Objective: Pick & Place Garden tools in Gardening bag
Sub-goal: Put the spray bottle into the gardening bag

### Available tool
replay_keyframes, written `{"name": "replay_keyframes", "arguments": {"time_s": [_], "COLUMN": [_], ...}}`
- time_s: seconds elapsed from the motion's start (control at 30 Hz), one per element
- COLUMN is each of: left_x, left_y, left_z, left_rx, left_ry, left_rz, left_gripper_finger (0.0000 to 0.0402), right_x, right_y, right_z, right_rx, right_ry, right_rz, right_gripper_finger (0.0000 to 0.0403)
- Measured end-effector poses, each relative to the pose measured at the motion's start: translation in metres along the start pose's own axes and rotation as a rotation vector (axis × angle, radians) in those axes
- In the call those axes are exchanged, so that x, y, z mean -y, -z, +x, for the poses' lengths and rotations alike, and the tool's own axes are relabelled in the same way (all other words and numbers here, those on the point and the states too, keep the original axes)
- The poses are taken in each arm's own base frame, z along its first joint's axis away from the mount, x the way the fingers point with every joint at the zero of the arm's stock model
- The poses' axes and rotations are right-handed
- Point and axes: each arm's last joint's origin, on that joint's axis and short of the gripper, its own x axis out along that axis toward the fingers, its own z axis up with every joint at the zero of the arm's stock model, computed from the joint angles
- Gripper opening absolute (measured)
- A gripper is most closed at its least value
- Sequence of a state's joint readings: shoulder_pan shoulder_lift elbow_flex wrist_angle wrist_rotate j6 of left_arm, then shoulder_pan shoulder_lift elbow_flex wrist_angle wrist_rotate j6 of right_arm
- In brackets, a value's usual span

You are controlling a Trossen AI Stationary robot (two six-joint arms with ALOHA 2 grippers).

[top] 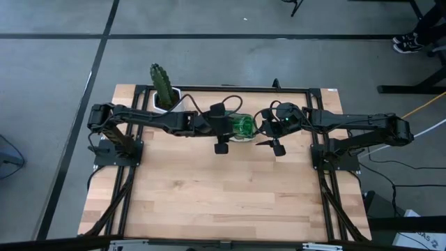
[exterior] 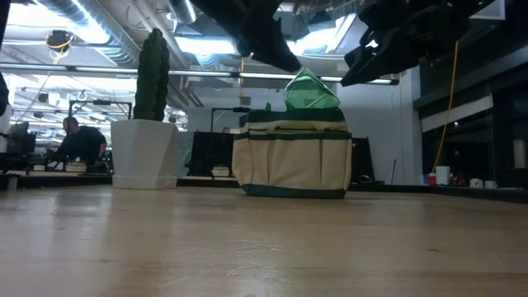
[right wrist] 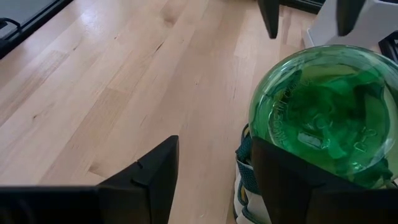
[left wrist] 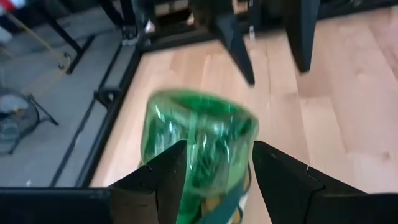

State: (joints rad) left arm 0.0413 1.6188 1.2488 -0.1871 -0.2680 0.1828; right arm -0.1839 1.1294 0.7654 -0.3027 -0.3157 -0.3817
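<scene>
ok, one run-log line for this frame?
left gripper: open beside green spray bottle | bottle: upside down in gardening bag | right gripper: open beside

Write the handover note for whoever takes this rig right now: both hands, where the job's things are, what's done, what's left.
Left hand: over the gardening bag, fingers just short of the green spray bottle, not gripping it.
Right hand: open, holding nothing, close beside the bottle and bag.
Bag: far side of the table, near the middle, beside the cactus in its white pot.
Done: the bottle stands inverted in the bag, base sticking out the top.
Left: clear the left hand. No trowel, pruners or rake show on the table; the bag's inside is hidden, so check it.
</scene>
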Motion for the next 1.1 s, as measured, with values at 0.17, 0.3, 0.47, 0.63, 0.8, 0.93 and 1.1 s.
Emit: {"name": "replay_keyframes", "arguments": {"time_s": [0.17, 0.3, 0.47, 0.63, 0.8, 0.93, 1.1], "left_x": [-0.002, -0.008, -0.014, -0.018, -0.023, -0.029, -0.033], "left_y": [-0.008, -0.012, -0.007, -0.005, 0.007, 0.02, 0.025], "left_z": [0.0, 0.001, 0.009, 0.018, 0.032, 0.039, 0.046], "left_rx": [0.092, 0.148, 0.134, 0.165, 0.076, -0.027, -0.048], "left_ry": [0.009, 0.028, 0.053, 0.102, 0.052, 0.017, -0.004], "left_rz": [0.059, 0.058, 0.054, 0.06, 0.047, 0.029, 0.015], "left_gripper_finger": [0.018, 0.0179, 0.0173, 0.0171, 0.017, 0.017, 0.017], "right_x": [0.0, 0.0, 0.0, 0.0, 0.0, 0.0, 0.0], "right_y": [0.0, 0.0, 0.0, 0.0, 0.0, 0.0, 0.0], "right_z": [0.0, 0.0, 0.0, 0.0, 0.0, 0.0, 0.0], "right_rx": [0.0, 0.0, 0.0, 0.0, -0.001, -0.001, -0.003], "right_ry": [0.0, 0.0, 0.0, 0.0, 0.0, 0.0, -0.001], "right_rz": [0.0, 0.0, 0.0, 0.0, 0.0, 0.0, 0.001], "right_gripper_finger": [0.0202, 0.0202, 0.0202, 0.0202, 0.0202, 0.0202, 0.0202]}}
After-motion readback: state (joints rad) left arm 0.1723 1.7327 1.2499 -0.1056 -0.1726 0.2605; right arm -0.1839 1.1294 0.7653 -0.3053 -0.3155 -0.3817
